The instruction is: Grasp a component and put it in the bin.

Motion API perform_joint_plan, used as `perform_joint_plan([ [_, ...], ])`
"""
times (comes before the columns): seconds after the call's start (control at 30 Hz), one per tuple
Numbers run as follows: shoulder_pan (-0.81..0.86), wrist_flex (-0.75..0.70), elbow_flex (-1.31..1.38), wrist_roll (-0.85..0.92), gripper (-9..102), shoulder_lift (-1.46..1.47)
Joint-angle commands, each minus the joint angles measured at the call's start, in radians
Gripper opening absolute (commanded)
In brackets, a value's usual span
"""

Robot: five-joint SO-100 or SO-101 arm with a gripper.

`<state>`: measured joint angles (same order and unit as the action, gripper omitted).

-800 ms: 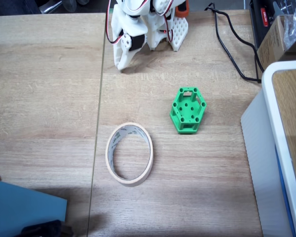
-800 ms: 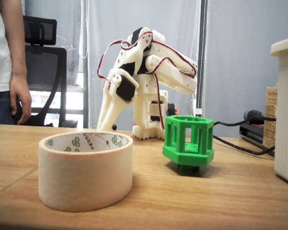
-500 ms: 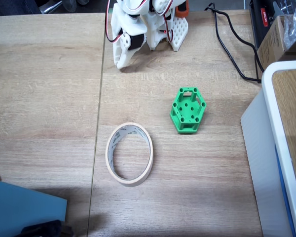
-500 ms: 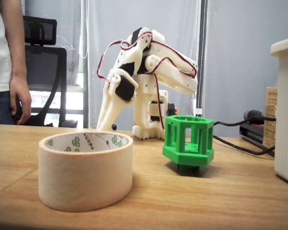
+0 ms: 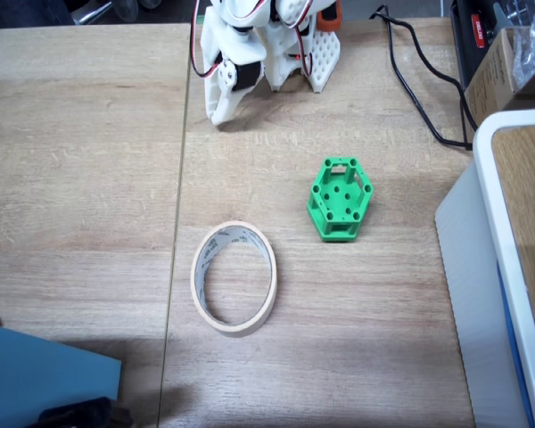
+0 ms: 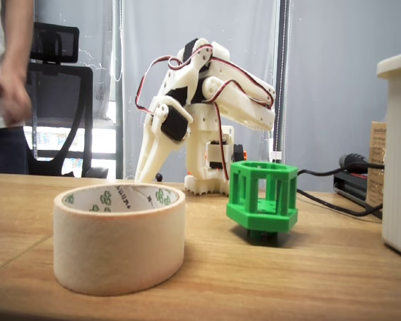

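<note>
Gripper (image 5: 218, 116) folded near arm base, holding nothing, opening indiscernible. Component (image 5: 339, 198) on table (image 5: 80, 178), apart from bin (image 5: 234, 276).

Seen from above: on the table (image 5: 89, 160), component (image 5: 340, 199) up and right of the bin (image 5: 234, 276), apart; gripper (image 5: 218, 114) far behind both, near top edge; white-rimmed box (image 5: 504, 267) at right.

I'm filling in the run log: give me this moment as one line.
phase: pre-grasp | gripper: folded near arm base, holding nothing | green component: on table, untouched | tape ring: empty, apart from component
</note>
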<state>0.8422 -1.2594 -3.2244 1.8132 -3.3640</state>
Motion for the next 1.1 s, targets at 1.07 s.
perform_joint_plan([
  [1.07, -0.04, -0.002, 0.383, 0.005, 0, -0.003],
])
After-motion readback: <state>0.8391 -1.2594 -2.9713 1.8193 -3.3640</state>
